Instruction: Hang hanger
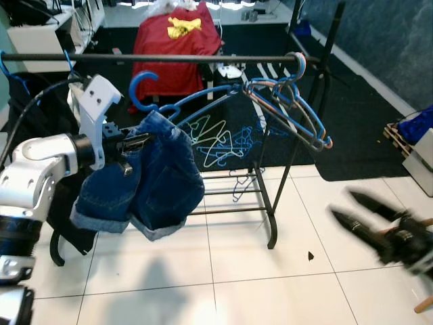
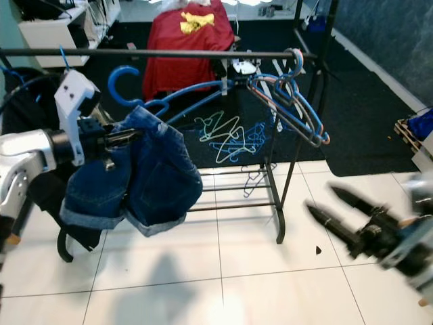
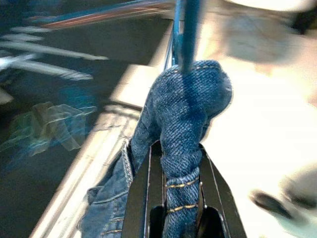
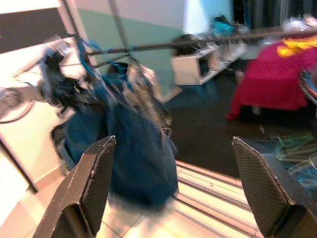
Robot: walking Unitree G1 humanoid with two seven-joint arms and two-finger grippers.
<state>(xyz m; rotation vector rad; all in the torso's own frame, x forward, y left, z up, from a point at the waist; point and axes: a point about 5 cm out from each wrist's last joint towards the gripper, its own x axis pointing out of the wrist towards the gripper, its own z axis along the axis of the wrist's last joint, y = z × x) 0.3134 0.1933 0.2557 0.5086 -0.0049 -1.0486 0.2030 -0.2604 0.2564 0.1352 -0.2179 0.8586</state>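
Observation:
A blue hanger (image 1: 145, 91) carries folded denim shorts (image 1: 145, 183). Its hook sits just below the black rail (image 1: 169, 59) of the clothes rack, not on it. My left gripper (image 1: 139, 141) is shut on the denim-wrapped bar of that hanger; in the left wrist view the fingers (image 3: 141, 193) clamp the denim fold (image 3: 185, 114). Several empty hangers (image 1: 291, 101) hang at the rail's right end. My right gripper (image 1: 352, 206) is blurred, low at the right over the tiles, open with nothing between its fingers (image 4: 94, 178).
Loose hangers (image 1: 216, 139) lie on the dark carpet behind the rack. A red cloth (image 1: 177, 40) covers furniture at the back. A black garment (image 1: 67, 223) hangs at the rack's left end. The rack's lower bars (image 1: 230, 193) stand over white tiles. A pallet (image 1: 406, 139) sits far right.

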